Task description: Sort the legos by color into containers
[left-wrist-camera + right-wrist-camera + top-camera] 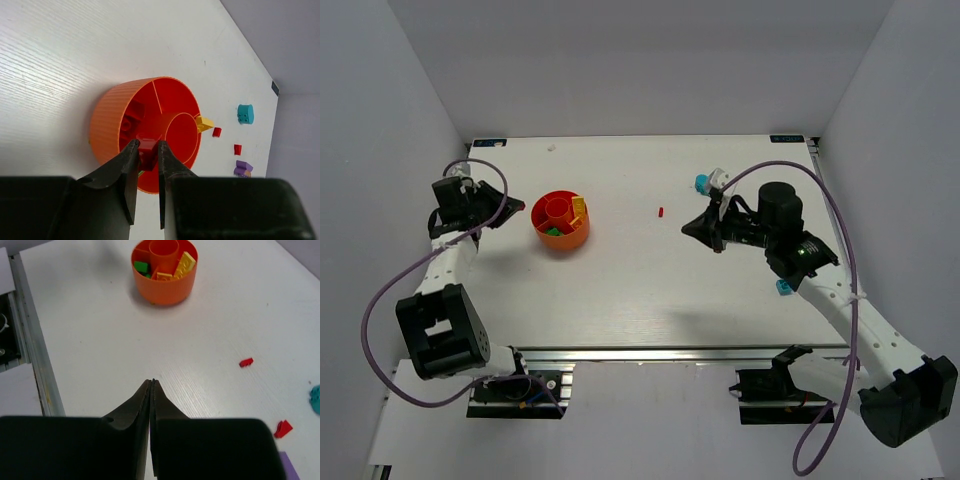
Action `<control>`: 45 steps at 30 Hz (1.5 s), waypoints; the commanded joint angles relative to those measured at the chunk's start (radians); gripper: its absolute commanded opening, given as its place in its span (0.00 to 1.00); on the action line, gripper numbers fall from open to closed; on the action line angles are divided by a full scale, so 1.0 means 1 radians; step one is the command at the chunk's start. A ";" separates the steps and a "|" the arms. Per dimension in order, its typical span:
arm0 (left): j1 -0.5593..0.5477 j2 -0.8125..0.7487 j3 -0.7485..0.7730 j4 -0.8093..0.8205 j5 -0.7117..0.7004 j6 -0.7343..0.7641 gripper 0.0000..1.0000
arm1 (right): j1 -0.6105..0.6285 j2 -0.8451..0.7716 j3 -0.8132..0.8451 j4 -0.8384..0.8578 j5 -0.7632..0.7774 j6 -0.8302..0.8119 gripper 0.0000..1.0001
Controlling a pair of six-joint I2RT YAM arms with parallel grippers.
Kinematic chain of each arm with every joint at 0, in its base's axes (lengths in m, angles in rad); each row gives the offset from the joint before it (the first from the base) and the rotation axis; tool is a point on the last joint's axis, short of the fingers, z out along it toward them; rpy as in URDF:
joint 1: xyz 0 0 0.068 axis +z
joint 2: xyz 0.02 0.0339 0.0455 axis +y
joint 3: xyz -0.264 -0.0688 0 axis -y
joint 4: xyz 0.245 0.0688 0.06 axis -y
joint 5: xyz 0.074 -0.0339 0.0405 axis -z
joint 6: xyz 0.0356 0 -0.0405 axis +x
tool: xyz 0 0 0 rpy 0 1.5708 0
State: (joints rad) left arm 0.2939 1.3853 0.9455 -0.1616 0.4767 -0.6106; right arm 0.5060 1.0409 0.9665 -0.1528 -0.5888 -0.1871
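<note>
The left fingers (131, 154) pinch a red brick (148, 148) just by the bowl (107, 125), at the worktop's (620, 290) left. The right fingers (144, 397) are pressed together, empty, mid-right.

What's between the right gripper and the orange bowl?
Only bare table, as the right wrist view shows; several loose bricks sit off to the side.

Legos (577, 209) lie in the bowl (563, 242), several bricks (661, 212) right of it.
</note>
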 commanded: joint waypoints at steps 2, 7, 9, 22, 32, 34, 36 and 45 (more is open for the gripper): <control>-0.047 0.049 0.065 0.013 0.013 0.018 0.00 | -0.066 -0.022 -0.035 0.071 -0.060 0.018 0.05; -0.113 0.104 0.110 -0.009 -0.015 0.057 0.00 | -0.121 -0.053 -0.072 0.084 -0.085 0.015 0.07; -0.131 0.133 0.137 -0.036 -0.052 0.077 0.00 | -0.132 -0.059 -0.080 0.088 -0.094 0.018 0.07; -0.165 0.181 0.219 -0.116 -0.239 0.117 0.04 | -0.216 -0.053 -0.107 0.114 -0.175 0.052 0.08; -0.174 0.213 0.236 -0.156 -0.190 0.138 0.34 | -0.253 -0.033 -0.114 0.121 -0.200 0.055 0.23; -0.174 0.219 0.242 -0.167 -0.184 0.143 0.35 | -0.256 -0.030 -0.114 0.121 -0.203 0.057 0.24; -0.183 0.227 0.246 -0.174 -0.175 0.149 0.36 | -0.264 -0.028 -0.114 0.121 -0.203 0.058 0.24; -0.183 0.209 0.277 -0.194 -0.164 0.153 0.45 | -0.299 -0.021 -0.117 0.125 -0.213 0.064 0.26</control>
State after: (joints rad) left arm 0.1143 1.6299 1.1687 -0.3466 0.3000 -0.4702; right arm 0.2195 1.0172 0.8543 -0.0723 -0.7776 -0.1329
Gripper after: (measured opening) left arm 0.446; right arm 0.262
